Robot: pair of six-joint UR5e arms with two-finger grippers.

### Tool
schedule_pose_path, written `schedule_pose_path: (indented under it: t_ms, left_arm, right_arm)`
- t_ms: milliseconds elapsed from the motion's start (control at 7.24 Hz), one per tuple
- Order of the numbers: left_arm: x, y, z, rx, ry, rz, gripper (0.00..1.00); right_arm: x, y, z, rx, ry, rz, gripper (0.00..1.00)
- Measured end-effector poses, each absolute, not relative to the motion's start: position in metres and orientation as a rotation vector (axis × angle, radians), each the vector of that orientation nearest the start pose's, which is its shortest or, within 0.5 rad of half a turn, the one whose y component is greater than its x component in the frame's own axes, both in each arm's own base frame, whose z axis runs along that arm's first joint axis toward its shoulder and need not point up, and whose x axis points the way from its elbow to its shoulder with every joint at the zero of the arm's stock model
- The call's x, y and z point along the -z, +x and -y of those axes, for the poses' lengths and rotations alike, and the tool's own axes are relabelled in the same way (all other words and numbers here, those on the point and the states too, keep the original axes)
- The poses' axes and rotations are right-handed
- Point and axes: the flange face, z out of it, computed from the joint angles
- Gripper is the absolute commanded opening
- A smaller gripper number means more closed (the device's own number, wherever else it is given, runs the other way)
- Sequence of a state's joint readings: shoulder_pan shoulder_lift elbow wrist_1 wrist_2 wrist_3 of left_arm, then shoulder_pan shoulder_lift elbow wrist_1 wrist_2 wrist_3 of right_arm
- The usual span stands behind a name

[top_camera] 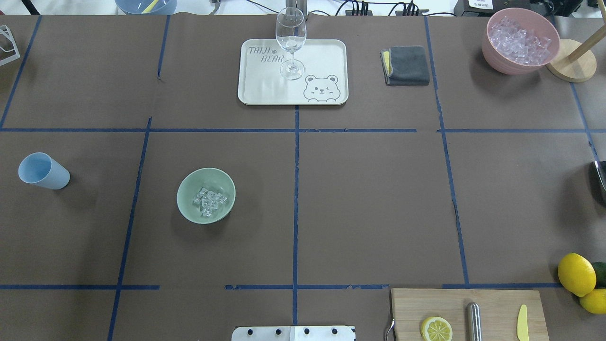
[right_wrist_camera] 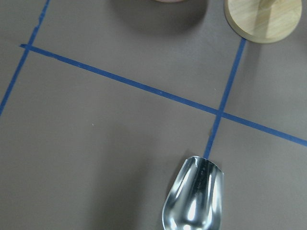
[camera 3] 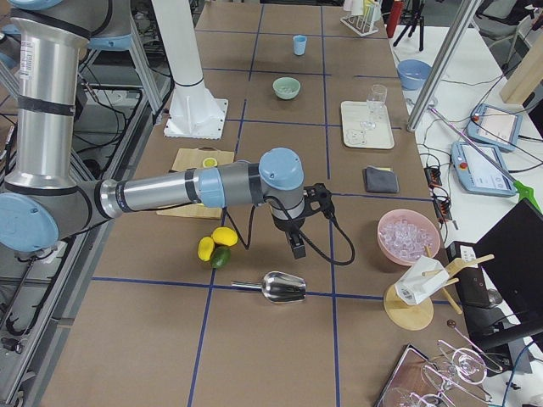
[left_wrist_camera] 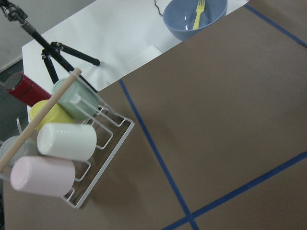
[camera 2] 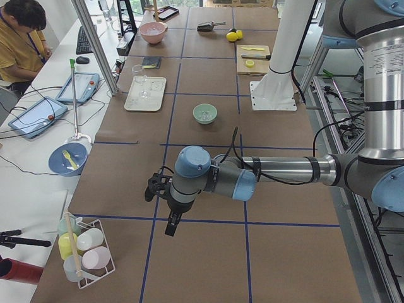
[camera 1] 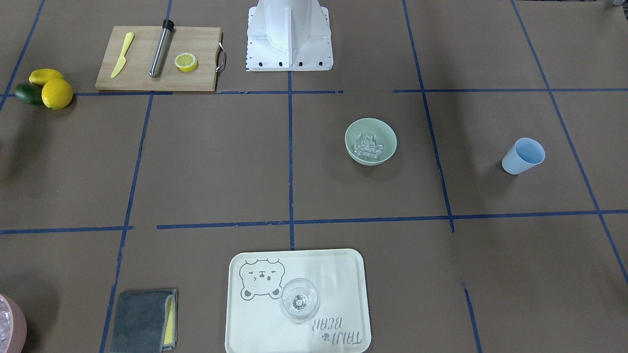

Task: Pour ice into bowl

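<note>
1. The left gripper (camera 2: pixel 170 225) is hanging over the table; I cannot tell whether its fingers are apart or together.
2. The right gripper (camera 3: pixel 298 248) is hovering near a metal scoop (camera 3: pixel 282 288); likewise, I cannot tell.
3. The bowl (top_camera: pixel 188 190) is sitting upright, well apart from both.
4. The ice (top_camera: pixel 208 202) is lying heaped inside it.

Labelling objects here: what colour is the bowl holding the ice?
Pale mint green; the bowl shows best in the overhead exterior view.

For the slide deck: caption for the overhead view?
Ice heaped in the mint-green bowl, blue cup apart at view's left.
</note>
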State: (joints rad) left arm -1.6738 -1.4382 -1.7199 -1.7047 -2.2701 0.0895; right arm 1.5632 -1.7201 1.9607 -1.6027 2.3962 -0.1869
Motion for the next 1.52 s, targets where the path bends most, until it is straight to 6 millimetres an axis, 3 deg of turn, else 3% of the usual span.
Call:
schedule_pose_path:
  t_ms: [276,552,828,1105,1381,1519]
  left_arm:
    - [-0.637,-0.119,0.416,0.009,0.118,-0.74,1.0]
    - [-0.634,-0.118,0.413,0.014,0.11,-0.755,1.0]
    - [-0.628,-0.117,0.416,0.006,0.127,-0.756,1.0]
    - [-0.621,-0.117,0.419,-0.015,0.166,-0.751,1.0]
    - [-0.615,-0.117,0.422,-0.026,0.191,-0.748,1.0]
    - [-0.612,-0.117,0.422,-0.029,0.198,-0.747,1.0]
  right_arm:
    - [-0.48,0.013,0.441,0.296,0.291,0.829,1.0]
    - [-0.422,-0.062,0.454,0.394,0.322,0.879,1.0]
    - [-0.363,-0.15,0.452,0.402,0.33,0.978,1.0]
    - [-0.279,-0.258,0.437,0.316,0.289,1.074,1.0]
    - [-0.194,-0.391,0.403,0.211,0.28,1.097,1.0]
    - [-0.154,-0.453,0.396,0.158,0.283,1.079,1.0]
